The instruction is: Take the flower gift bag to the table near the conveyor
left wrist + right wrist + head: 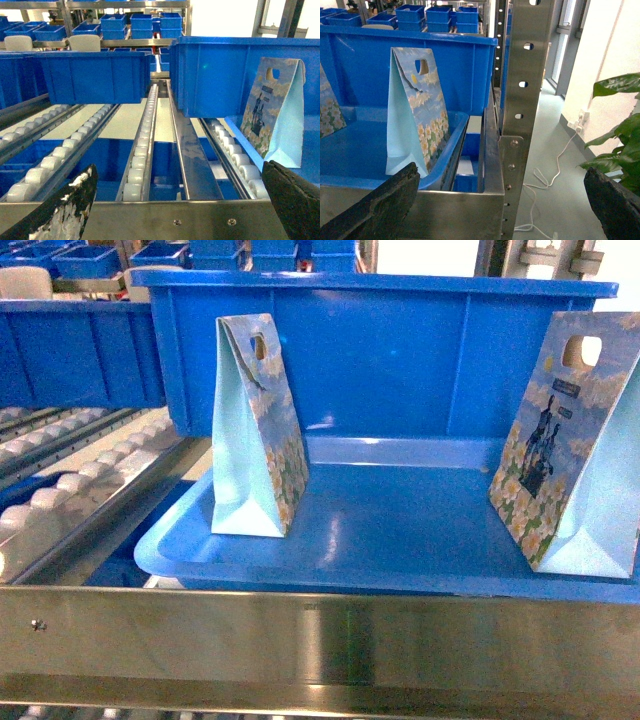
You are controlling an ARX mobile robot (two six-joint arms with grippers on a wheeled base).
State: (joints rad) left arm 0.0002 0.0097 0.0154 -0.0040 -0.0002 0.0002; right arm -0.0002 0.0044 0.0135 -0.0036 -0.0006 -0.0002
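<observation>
Task not begun. We count two flower gift bags upright in the blue tray: one near its left edge, one at its right. We hold nothing: left gripper and right gripper both wide.

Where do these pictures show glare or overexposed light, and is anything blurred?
Head view: glare on the blue tray floor and the steel rail. Left wrist view: the wall at the top right is pale; the near fingers are blurred. Right wrist view: the wall behind the plant is washed out.
</observation>
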